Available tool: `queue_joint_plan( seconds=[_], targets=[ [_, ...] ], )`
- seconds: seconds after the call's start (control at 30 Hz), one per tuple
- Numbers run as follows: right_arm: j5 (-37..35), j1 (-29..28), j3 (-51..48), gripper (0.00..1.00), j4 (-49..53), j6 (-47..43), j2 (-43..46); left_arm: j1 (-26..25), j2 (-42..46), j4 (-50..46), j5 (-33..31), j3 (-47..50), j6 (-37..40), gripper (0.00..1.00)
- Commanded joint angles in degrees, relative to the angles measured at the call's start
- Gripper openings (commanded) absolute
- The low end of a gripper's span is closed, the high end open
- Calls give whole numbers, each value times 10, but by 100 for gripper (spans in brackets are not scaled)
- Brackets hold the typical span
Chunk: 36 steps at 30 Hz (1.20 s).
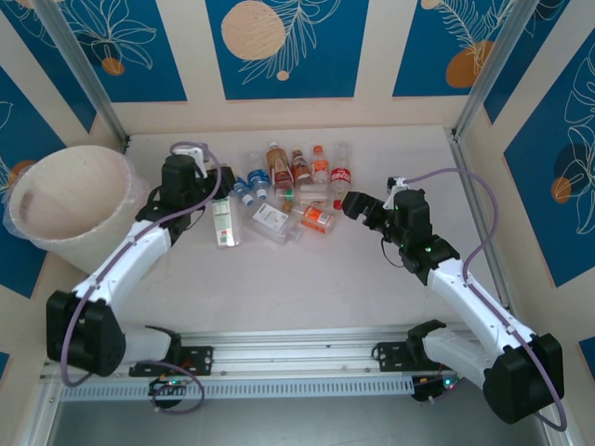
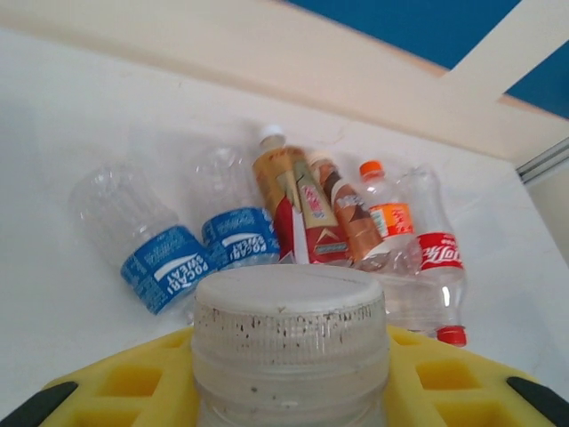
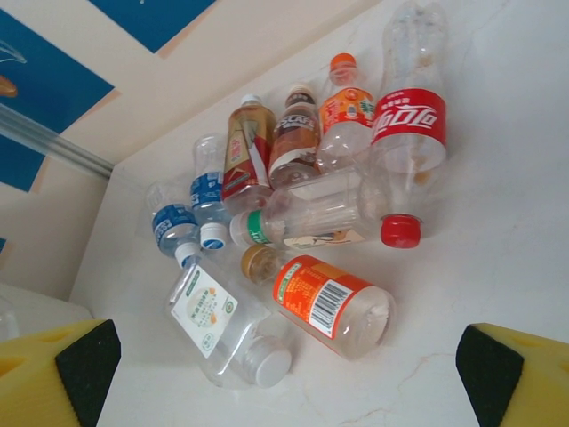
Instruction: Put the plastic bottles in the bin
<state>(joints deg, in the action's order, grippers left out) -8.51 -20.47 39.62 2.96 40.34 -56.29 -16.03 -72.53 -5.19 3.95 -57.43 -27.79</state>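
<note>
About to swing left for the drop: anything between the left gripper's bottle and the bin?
Nothing visible. The left gripper, shut on a white-capped bottle, sits just beside the bin; the other bottles lie on its far side. Only the bin's own wall rises between.

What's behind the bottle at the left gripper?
Behind the white-capped clear plastic bottle lie two blue-labelled bottles, a tan-and-red bottle, brown bottle, orange-labelled bottle and red-labelled bottle. Its cap hides anything lower.

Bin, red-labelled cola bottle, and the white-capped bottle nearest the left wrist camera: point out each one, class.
bin [image 1: 79, 243]: top external view, on its near wall.
red-labelled cola bottle [image 3: 407, 118]: right wrist view, on its red label.
white-capped bottle [image 2: 289, 331]: left wrist view, on the cap's side.
</note>
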Motion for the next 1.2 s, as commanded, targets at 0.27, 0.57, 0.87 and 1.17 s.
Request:
queue_joint_plan(
  seconds=[0.27,0.57,0.87,1.17],
  targets=[
    [-2,-10,-18,100,-80,-30,17,4,151,26,26,-43,73,0],
    [12,-11,-15,100,-74,-34,13,5,160,-19,-139,-188,185,0],
    [7,-9,-20,100,-76,-30,11,16,143,56,-355,-237,364,0],
    [11,-10,-21,100,-74,-24,12,202,39,67,-456,-281,342,0]
  ],
)
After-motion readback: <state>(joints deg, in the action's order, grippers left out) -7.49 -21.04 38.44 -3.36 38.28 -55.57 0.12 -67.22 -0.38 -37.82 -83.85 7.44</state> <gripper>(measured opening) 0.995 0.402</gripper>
